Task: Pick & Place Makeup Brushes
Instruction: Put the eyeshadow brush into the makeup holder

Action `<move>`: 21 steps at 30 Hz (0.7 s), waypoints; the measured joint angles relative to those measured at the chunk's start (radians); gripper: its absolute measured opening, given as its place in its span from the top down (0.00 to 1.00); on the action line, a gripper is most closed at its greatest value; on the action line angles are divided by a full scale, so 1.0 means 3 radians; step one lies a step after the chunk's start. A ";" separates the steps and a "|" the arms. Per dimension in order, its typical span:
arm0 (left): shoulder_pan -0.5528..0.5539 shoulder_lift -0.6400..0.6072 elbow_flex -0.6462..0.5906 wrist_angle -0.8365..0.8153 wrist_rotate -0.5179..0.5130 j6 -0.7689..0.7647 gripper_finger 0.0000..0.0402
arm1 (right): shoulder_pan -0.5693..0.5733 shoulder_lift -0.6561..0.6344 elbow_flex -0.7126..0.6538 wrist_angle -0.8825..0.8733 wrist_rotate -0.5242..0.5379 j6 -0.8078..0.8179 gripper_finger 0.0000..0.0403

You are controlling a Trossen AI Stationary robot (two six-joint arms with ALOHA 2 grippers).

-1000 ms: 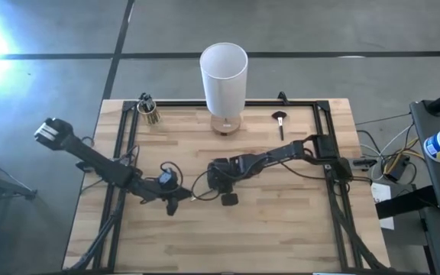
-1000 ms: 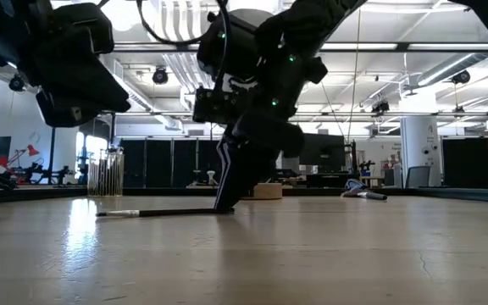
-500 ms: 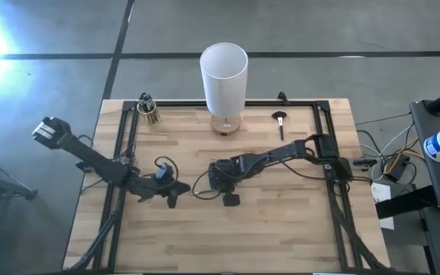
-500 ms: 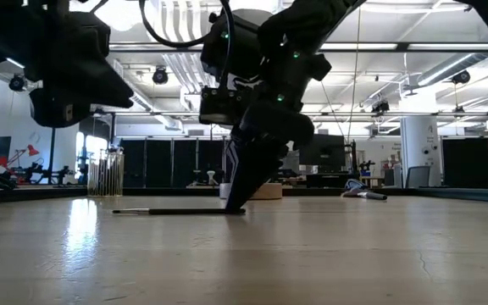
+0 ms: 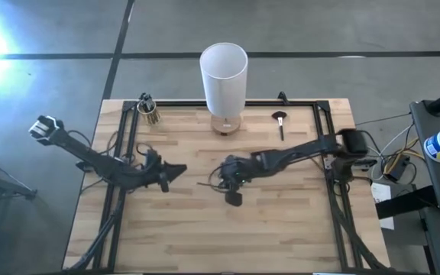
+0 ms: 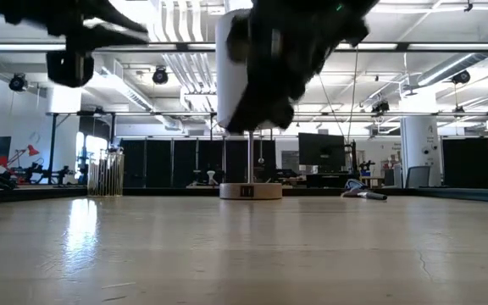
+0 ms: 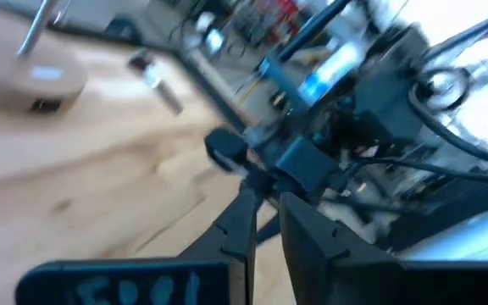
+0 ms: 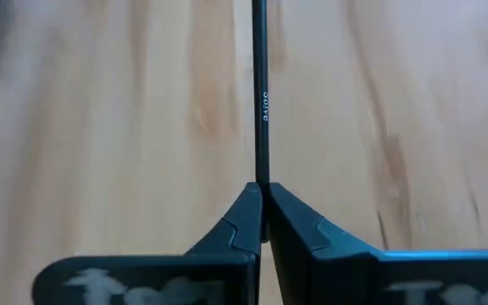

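Since a second earlier we had lifted the thin dark-handled makeup brush (image 8: 259, 127) off the wooden tabletop (image 5: 281, 229) at centre, right gripper (image 5: 230, 177) jaws pinching its end. Left gripper (image 5: 173, 171) was rising at left, jaws nearly together. We carried it up quickly, though an end-held stick swings.

Our high camera straight above the whole table (image 5: 205, 229), our low one at tabletop level facing twelve o'clock into the room, both sharing the white cylinder (image 5: 224, 76), our wrist cameras close behind each arm's own fingers
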 joint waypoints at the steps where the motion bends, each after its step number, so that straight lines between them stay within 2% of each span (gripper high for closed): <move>1: 0.0001 -0.0029 0.0001 0.0131 -0.0029 0.0086 0.88 | 0.0008 -0.0124 -0.0083 0.0130 0.0035 0.0137 0.97; 7: 0.0012 -0.0090 0.0001 0.0957 -0.0116 0.0663 0.88 | 0.0039 -0.0775 -0.0564 0.0877 0.0368 0.0947 0.97; 11: 0.0039 -0.0057 0.0001 0.1384 -0.0169 0.0954 0.88 | 0.0037 -0.1104 -0.0735 0.1384 0.0567 0.1271 0.97; 17: 0.0151 0.0056 0.0009 0.1799 -0.0167 0.1024 0.88 | 0.0037 -0.1204 -0.0668 0.1621 0.0618 0.1395 0.97; 21: 0.0199 0.0166 0.0175 0.1811 -0.0091 0.1111 0.88 | 0.0036 -0.1127 -0.0451 0.1619 0.0619 0.1393 0.97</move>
